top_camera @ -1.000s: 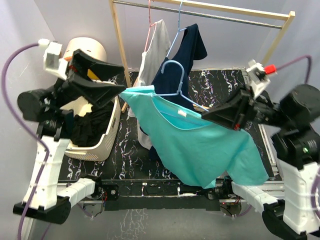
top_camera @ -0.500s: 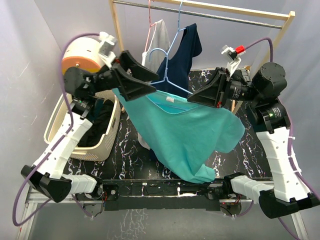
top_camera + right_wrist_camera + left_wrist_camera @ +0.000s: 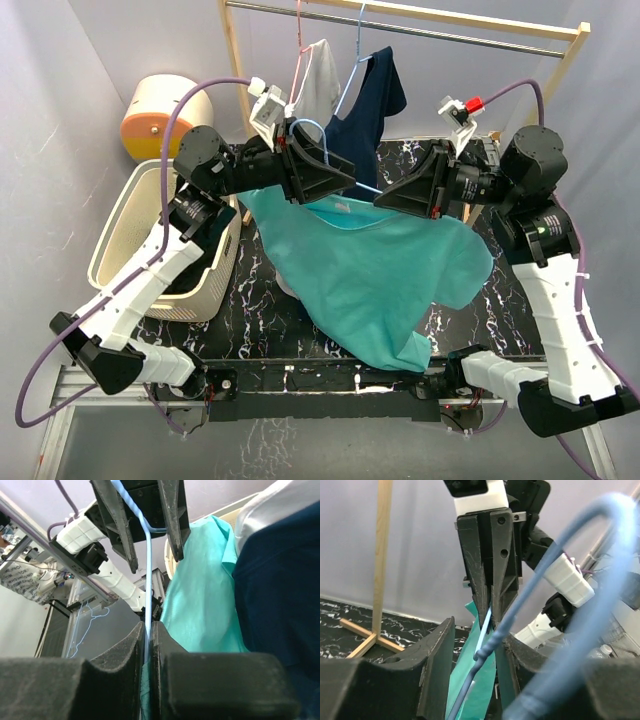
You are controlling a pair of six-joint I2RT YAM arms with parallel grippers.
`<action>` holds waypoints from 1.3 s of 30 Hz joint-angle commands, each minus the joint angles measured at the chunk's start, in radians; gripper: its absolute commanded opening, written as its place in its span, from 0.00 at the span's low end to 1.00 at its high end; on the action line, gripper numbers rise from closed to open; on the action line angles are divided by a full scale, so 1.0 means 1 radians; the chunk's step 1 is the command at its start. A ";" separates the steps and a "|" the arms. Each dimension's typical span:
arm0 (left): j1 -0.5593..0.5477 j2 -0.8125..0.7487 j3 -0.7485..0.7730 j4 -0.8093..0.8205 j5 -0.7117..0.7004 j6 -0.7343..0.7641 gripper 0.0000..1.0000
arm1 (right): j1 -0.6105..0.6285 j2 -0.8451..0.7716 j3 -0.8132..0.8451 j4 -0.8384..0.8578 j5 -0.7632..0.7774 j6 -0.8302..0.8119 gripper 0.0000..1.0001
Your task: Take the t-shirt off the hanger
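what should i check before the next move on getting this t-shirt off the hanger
1. Right gripper shut on the hanger: ok.
2. Left gripper clamped on the hanger: not ok, the wire runs between its fingers with a gap on each side.
3. Hanger lifted off the rail: ok.
4. T-shirt off the hanger: not ok, it hangs from it.
5. Right gripper free of t-shirt fabric: cannot tell.

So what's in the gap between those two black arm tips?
The light-blue hanger wire spans it, teal t-shirt hanging below; clearest in the right wrist view.
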 commanded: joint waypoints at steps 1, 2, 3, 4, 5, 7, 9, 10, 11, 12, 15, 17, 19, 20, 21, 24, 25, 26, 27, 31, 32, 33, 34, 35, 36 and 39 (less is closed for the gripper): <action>-0.009 -0.079 0.030 -0.105 -0.105 0.123 0.00 | -0.007 -0.055 -0.018 -0.095 0.088 -0.130 0.16; -0.009 -0.100 0.029 -0.132 -0.131 0.149 0.00 | -0.007 -0.072 -0.033 -0.143 0.115 -0.166 0.26; -0.009 -0.118 0.035 -0.168 -0.160 0.175 0.00 | -0.007 -0.097 -0.053 -0.185 0.142 -0.195 0.36; -0.009 -0.138 0.047 -0.211 -0.191 0.201 0.00 | -0.007 -0.125 -0.081 -0.223 0.172 -0.223 0.43; -0.009 -0.159 0.063 -0.258 -0.217 0.225 0.00 | -0.007 -0.161 -0.111 -0.252 0.201 -0.245 0.49; -0.009 -0.184 0.096 -0.342 -0.255 0.265 0.00 | -0.007 -0.250 -0.178 -0.304 0.266 -0.277 0.57; -0.009 -0.207 0.124 -0.413 -0.275 0.287 0.00 | -0.007 -0.324 -0.234 -0.354 0.330 -0.301 0.62; -0.009 -0.218 0.133 -0.436 -0.281 0.289 0.00 | -0.008 -0.360 -0.258 -0.376 0.357 -0.310 0.64; -0.009 -0.229 0.136 -0.452 -0.287 0.289 0.00 | -0.007 -0.393 -0.285 -0.385 0.380 -0.313 0.66; -0.009 -0.240 0.137 -0.464 -0.291 0.285 0.00 | -0.007 -0.421 -0.309 -0.391 0.389 -0.315 0.67; -0.009 -0.261 0.126 -0.478 -0.285 0.262 0.00 | -0.008 -0.476 -0.368 -0.383 0.357 -0.311 0.68; -0.009 -0.270 0.112 -0.475 -0.274 0.248 0.00 | -0.007 -0.489 -0.394 -0.370 0.337 -0.305 0.66; -0.009 -0.271 0.103 -0.480 -0.269 0.243 0.00 | -0.007 -0.487 -0.404 -0.358 0.331 -0.299 0.65; -0.009 -0.272 0.097 -0.481 -0.265 0.240 0.00 | -0.007 -0.483 -0.402 -0.353 0.331 -0.298 0.65; -0.009 -0.274 0.090 -0.480 -0.265 0.238 0.00 | -0.008 -0.479 -0.399 -0.346 0.327 -0.298 0.64; -0.009 -0.281 0.074 -0.475 -0.270 0.234 0.00 | -0.008 -0.463 -0.386 -0.317 0.310 -0.292 0.64; -0.009 -0.280 0.071 -0.477 -0.272 0.235 0.00 | -0.007 -0.457 -0.381 -0.305 0.304 -0.291 0.64; -0.009 -0.280 0.068 -0.480 -0.270 0.235 0.00 | -0.007 -0.449 -0.376 -0.292 0.292 -0.286 0.64; -0.009 -0.278 0.066 -0.484 -0.269 0.237 0.00 | -0.007 -0.442 -0.371 -0.269 0.276 -0.280 0.64; -0.009 -0.269 0.052 -0.495 -0.265 0.245 0.00 | -0.007 -0.413 -0.337 -0.163 0.182 -0.233 0.64; -0.009 -0.266 0.047 -0.493 -0.263 0.245 0.00 | -0.007 -0.396 -0.316 -0.142 0.151 -0.218 0.64; -0.009 -0.261 0.042 -0.490 -0.258 0.244 0.00 | -0.007 -0.371 -0.288 -0.132 0.122 -0.212 0.65; -0.009 -0.255 0.040 -0.487 -0.254 0.243 0.00 | -0.007 -0.343 -0.254 -0.126 0.095 -0.212 0.66; -0.010 -0.247 0.040 -0.483 -0.248 0.238 0.00 | -0.007 -0.316 -0.221 -0.123 0.079 -0.212 0.67; -0.009 -0.239 0.042 -0.478 -0.241 0.235 0.00 | -0.007 -0.287 -0.176 -0.127 0.073 -0.220 0.67; -0.010 -0.221 0.041 -0.449 -0.222 0.218 0.00 | -0.008 -0.208 -0.089 -0.143 0.070 -0.252 0.68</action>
